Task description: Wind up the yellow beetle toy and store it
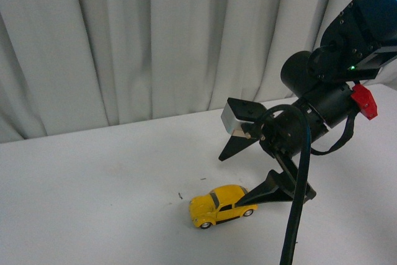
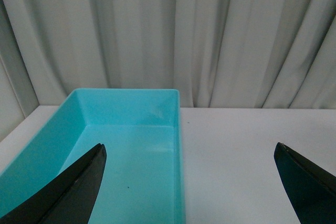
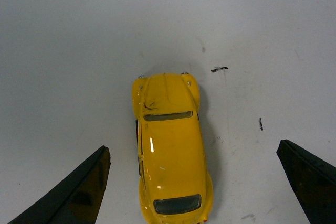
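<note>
The yellow beetle toy (image 1: 220,206) sits on its wheels on the white surface (image 1: 93,203), close to the robot's right fingers. The right fingers (image 1: 273,190) are just beside the toy and a bit above it. They are wide open and hold nothing. In the front view one finger comes down by the toy's back end, and the other is higher up.

From the right wrist camera the toy lies between the two fingers. There is bare surface on each side of it, so they do not touch it. The toy's front points away from that camera. A few small dark marks (image 3: 219,69) are on the surface just past the toy's front.

The left fingers (image 2: 73,192) are wide open too, and they hold nothing. Past them stands a blue-green box (image 2: 126,100) with its top open, on the same white surface. The box does not show in the front view, so I cannot tell where it is from the toy.

Far behind the toy hangs a pale curtain (image 1: 155,41).
</note>
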Available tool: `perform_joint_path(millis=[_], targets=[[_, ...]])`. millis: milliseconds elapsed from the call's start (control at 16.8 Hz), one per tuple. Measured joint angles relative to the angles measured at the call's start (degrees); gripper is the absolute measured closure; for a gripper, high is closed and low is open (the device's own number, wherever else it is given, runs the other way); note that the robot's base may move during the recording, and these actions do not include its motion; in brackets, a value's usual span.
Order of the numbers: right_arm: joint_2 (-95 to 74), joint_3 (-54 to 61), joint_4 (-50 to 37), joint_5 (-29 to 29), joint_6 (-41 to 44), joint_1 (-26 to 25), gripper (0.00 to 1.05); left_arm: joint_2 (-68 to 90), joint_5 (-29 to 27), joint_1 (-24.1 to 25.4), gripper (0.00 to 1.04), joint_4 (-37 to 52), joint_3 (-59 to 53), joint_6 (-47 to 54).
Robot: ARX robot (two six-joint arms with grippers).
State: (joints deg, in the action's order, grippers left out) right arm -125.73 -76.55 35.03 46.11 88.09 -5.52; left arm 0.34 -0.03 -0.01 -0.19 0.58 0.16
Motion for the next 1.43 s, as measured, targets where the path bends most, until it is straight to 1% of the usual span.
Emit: perform_joint_path(millis=[179,417,595,655,715,774,834,1072,1429], targets=[[-2.8,-3.0,4.2,-2.0,3.5,1.3,0.07,0.0,0.0,0.0,0.07,0.0,0.0,0.0],[-3.7,-3.0,1.8,-6.6,4.1,3.0,0.07,0.0,0.0,0.0,0.07,0.0,0.0,0.0],[-4.5,-3.0,0.9,-7.6,3.8,3.7,0.07,0.0,0.0,0.0,0.07,0.0,0.0,0.0],[-4.5,-3.0,0.0,-8.0,2.8,4.1,0.15,0.0,0.0,0.0,0.07,0.0,0.0,0.0],[-4.5,-2.7,-0.4,-8.9,2.3,4.4,0.44,0.0,0.0,0.0,0.07,0.0,0.0,0.0],[-4.5,-2.5,-0.6,-8.9,1.5,4.4,0.59,0.0,0.0,0.0,0.07,0.0,0.0,0.0],[-4.5,-2.5,-0.6,-8.8,1.4,4.4,0.63,0.0,0.0,0.0,0.07,0.0,0.0,0.0],[-5.2,-4.2,1.4,-8.0,2.0,4.7,0.63,0.0,0.0,0.0,0.07,0.0,0.0,0.0],[-6.5,-7.1,0.9,-7.7,3.1,6.4,0.63,0.0,0.0,0.0,0.07,0.0,0.0,0.0]])
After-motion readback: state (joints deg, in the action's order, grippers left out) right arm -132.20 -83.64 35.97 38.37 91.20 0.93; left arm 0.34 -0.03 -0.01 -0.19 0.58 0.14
